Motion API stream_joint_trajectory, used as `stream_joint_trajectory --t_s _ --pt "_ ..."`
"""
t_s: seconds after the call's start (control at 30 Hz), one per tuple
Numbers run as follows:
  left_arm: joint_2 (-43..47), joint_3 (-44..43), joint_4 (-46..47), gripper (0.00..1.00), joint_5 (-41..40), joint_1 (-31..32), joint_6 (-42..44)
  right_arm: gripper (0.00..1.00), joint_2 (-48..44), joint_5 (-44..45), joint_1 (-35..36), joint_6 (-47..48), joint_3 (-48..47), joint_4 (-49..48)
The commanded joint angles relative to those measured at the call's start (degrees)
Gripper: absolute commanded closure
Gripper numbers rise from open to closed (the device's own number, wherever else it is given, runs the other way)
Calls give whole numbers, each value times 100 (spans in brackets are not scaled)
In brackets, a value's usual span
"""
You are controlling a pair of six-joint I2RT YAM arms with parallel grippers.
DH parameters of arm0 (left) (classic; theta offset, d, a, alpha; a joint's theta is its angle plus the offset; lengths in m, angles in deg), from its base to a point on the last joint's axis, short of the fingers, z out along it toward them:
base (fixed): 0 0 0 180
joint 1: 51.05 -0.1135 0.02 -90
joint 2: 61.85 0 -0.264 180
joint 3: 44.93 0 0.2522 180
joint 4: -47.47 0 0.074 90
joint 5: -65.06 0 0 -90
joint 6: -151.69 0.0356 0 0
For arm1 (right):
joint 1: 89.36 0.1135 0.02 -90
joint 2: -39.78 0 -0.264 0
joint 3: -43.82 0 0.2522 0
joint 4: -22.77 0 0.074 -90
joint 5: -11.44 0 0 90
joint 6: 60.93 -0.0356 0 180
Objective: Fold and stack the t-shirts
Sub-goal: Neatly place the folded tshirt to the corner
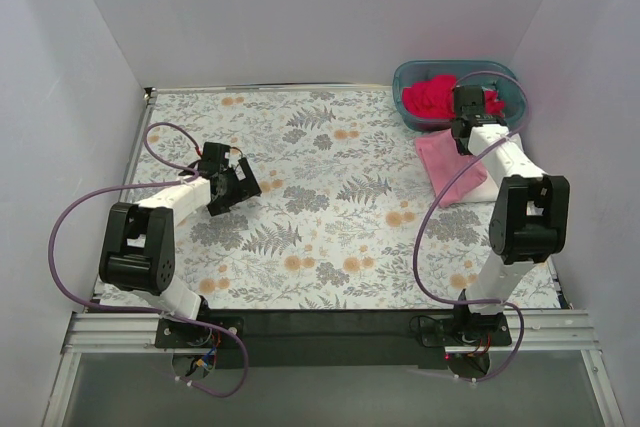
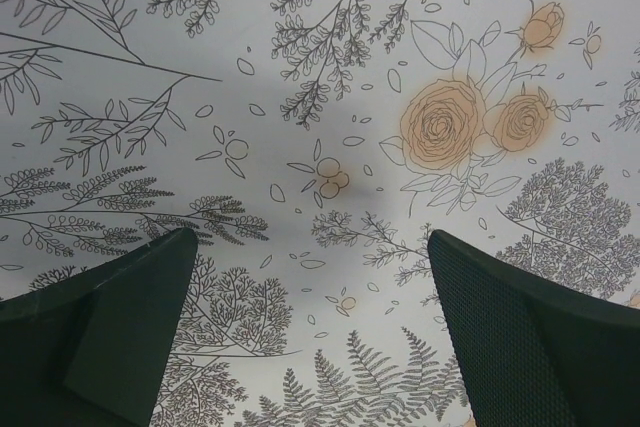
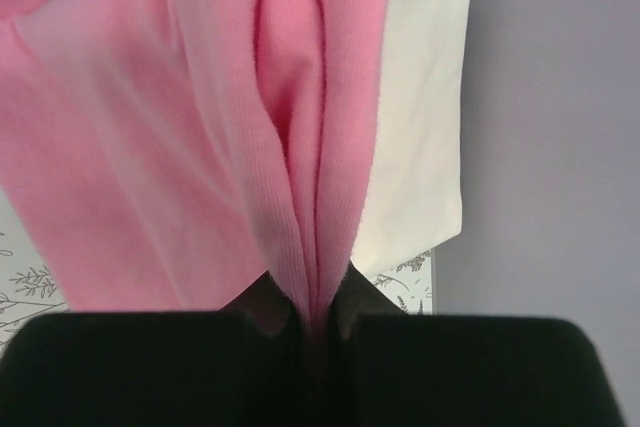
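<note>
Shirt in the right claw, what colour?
Light pink. The t-shirt shows best in the right wrist view, pinched in the right claw.

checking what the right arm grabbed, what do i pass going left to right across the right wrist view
light pink t-shirt → white t-shirt → wall. The right fingers, shut on a fold of the pink shirt, run along the whole bottom edge, so they have no place in the order.
</note>
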Motion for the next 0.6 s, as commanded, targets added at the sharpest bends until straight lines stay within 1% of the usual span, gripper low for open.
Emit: stream_joint_trajectory --t_s 0.0,0.17,0.3,0.4,0.57 --pt "-110 201 131 6 -144 -7 68 99 -387 31 -43 142 -363 -162" --pt "-155 201 166 7 -109 -7 68 99 -440 48 -209 212 -381 -171" --pt "-155 201 183 7 -100 -7 68 99 -527 -127 -351 274 -381 -171" --pt "-137 210 192 7 -100 -7 59 99 -554 -293 -692 230 -381 -197" --pt "-120 219 227 7 -65 -7 50 99 -431 -382 -921 195 -294 -268"
